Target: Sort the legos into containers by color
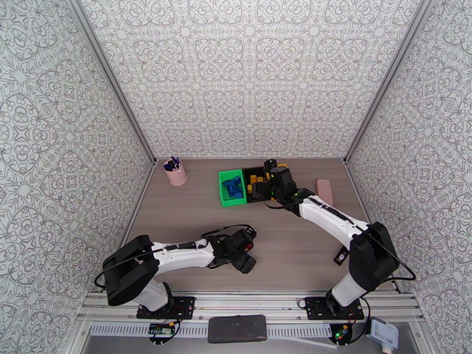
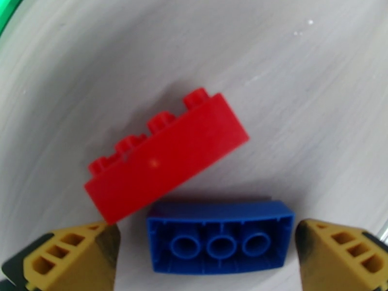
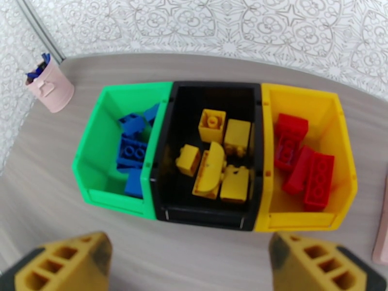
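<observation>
Red brick (image 2: pixel 165 161), perhaps touching blue brick (image 2: pixel 220 246) (underside showing), left hand (image 2: pixel 206 238) spread

Three bins stand in a touching row near the middle of the table's (image 1: pixel 295 249) far edge: the left bin (image 3: pixel 94 161), the middle bin (image 3: pixel 213 95) and the right bin (image 3: pixel 342 156), each holding several bricks (image 3: pixel 213 124). A cup of pens (image 3: pixel 51 88) stands left of the row, toward the far left corner. A slab (image 1: pixel 324 191) lies right of it, by the right edge. Well apart from these, near the near edge and left of centre, a loose brick (image 2: pixel 220 243) lies between the left gripper's (image 2: pixel 206 241) spread fingers, touching neither. A second brick (image 2: pixel 165 156) lies slanted just beyond it.
</observation>
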